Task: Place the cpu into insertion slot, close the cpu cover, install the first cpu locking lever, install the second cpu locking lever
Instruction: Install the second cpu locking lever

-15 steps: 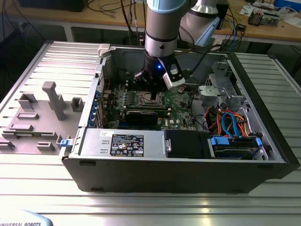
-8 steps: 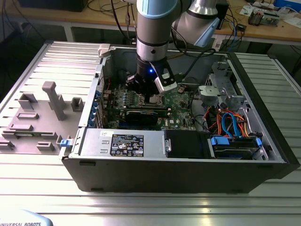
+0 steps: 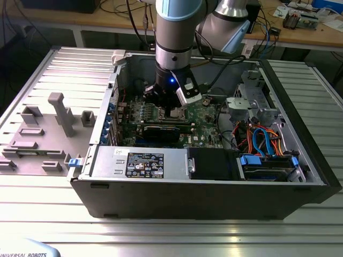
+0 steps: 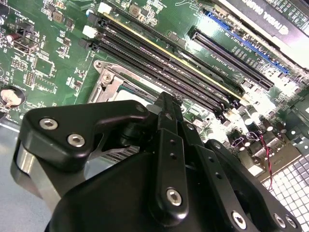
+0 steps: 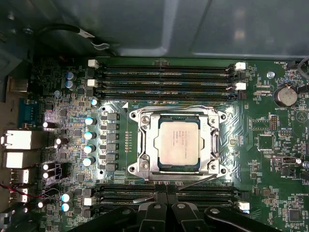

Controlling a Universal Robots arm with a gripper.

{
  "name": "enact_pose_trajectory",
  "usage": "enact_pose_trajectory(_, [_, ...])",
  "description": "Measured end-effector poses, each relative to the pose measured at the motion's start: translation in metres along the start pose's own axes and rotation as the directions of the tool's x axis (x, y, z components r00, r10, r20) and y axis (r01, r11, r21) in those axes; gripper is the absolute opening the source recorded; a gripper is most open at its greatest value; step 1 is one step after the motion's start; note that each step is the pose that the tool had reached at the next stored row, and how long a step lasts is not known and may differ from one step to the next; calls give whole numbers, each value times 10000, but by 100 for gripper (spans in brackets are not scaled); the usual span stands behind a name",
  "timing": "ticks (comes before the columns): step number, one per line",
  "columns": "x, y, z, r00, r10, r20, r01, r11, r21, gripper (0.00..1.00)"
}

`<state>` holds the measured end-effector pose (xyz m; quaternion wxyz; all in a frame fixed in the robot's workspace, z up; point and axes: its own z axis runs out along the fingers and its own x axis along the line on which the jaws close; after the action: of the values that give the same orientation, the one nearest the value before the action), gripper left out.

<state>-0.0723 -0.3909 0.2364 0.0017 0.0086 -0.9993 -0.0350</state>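
Nearest you, the gripper [image 5: 166, 194] has its fingers pressed together with nothing between them, poised just over the socket's near edge. A thin wire locking lever [image 5: 140, 198] slants out beside it and looks unlatched to me. Beyond, the cpu [image 5: 178, 142] sits flat in its socket, and the cpu cover [image 5: 145, 145] lies down around it. So seating and covering look done; the levers seem left. The cpu carries small print, and a printed label [image 3: 144, 162] sits at the exterior view's lower middle.

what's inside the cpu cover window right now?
The cpu, silvery top up, shows through the window of the cpu cover, which lies closed around it. The socket contacts beneath are hidden by the chip.
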Motion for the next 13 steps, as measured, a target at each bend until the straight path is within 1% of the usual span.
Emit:
enact_pose_trajectory(3, [0,-3,0,10000,-1,-10,1,10000,-4,11])
enact_pose_trajectory(5, [0,-12,-1,10000,2,-39,-2,10000,-24,11])
enact_pose_trajectory(6, [1,-31,-2,10000,4,-57,-4,10000,-60,11])
enact_pose_trajectory(9, [2,-84,-5,9999,5,-104,-8,9996,-275,11])
enact_pose_trajectory(10, [2,-105,-7,9999,4,-126,-9,9992,-398,11])
enact_pose_trajectory(11, [2,-113,-7,9999,3,-138,-10,9988,-480,11])
enact_pose_trajectory(12, [2,-122,-7,9999,2,-155,-11,9982,-594,11])
enact_pose_trajectory(13, [2,-127,-6,9999,2,-165,-13,9978,-670,11])
